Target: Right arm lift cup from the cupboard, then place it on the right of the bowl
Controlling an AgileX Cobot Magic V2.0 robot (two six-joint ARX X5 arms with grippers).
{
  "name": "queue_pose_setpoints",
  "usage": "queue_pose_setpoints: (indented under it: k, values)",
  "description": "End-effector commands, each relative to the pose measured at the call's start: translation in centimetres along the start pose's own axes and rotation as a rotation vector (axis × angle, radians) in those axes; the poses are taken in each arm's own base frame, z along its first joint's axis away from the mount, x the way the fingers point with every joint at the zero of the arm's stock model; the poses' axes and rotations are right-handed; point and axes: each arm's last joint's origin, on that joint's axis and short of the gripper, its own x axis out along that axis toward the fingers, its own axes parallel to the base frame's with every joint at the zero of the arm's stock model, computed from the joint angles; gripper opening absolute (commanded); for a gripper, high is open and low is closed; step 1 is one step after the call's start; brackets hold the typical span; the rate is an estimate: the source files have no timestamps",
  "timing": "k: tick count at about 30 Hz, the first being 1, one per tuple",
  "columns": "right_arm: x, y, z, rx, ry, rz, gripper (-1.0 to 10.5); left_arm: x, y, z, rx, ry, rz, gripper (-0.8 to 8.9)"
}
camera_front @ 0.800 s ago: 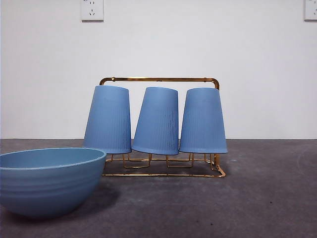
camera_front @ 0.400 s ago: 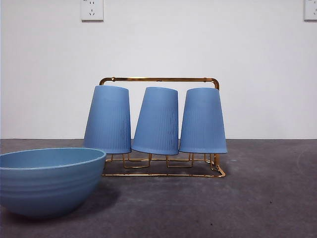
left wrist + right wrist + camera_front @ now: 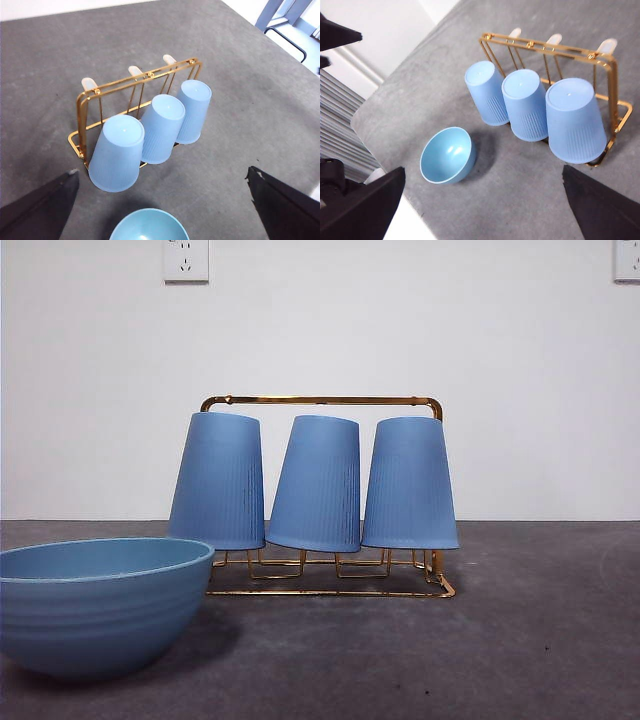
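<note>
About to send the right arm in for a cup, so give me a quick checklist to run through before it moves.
1. Three light-blue cups sit upside down on the gold wire rack: ok.
2. Cup nearest the right gripper, the end cup, unobstructed: ok.
3. Right gripper open, holding nothing: ok.
4. Left gripper open, well back from the rack: ok.
5. Bare table on the rack side of the blue bowl for placing: ok.
6. Whether the cups lift freely off the prongs: cannot tell.

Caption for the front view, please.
Three inverted blue cups on the gold rack; blue bowl in front; no arm in view.
</note>
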Motion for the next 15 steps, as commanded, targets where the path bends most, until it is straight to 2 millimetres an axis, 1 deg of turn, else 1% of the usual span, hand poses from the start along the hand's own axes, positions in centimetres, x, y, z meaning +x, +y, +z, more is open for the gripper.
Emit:
queue_pose_setpoints:
  k: [1,4,8,13,14,15]
  values:
    - [1.4,-0.1,1.6,0.06,0.04,-0.061,5.1,-0.1,-0.1,0.4,0.001,-0.005,-0.01,5.38]
    - [3.4,-0.1,3.1,0.069,0.111,-0.118,5.1,-0.1,-0.1,0.2,-0.007,0.011,-0.01,5.3]
    - [7.0,-0.2,5.3,0.053,0.229,-0.16,5.1,-0.1,-0.1,-0.1,-0.019,0.036,-0.01,5.3]
    - [11.0,-0.8,7.2,0.065,0.356,-0.264,5.1,-0.1,-0.1,-0.1,-0.02,0.039,-0.01,5.3]
    - [13.5,-1.2,8.6,0.069,0.445,-0.358,5.1,-0.1,-0.2,-0.1,-0.021,0.039,-0.01,5.3]
    - [14.3,-1.3,9.0,0.062,0.468,-0.394,5.1,-0.1,-0.2,-0.1,-0.021,0.039,-0.01,5.3]
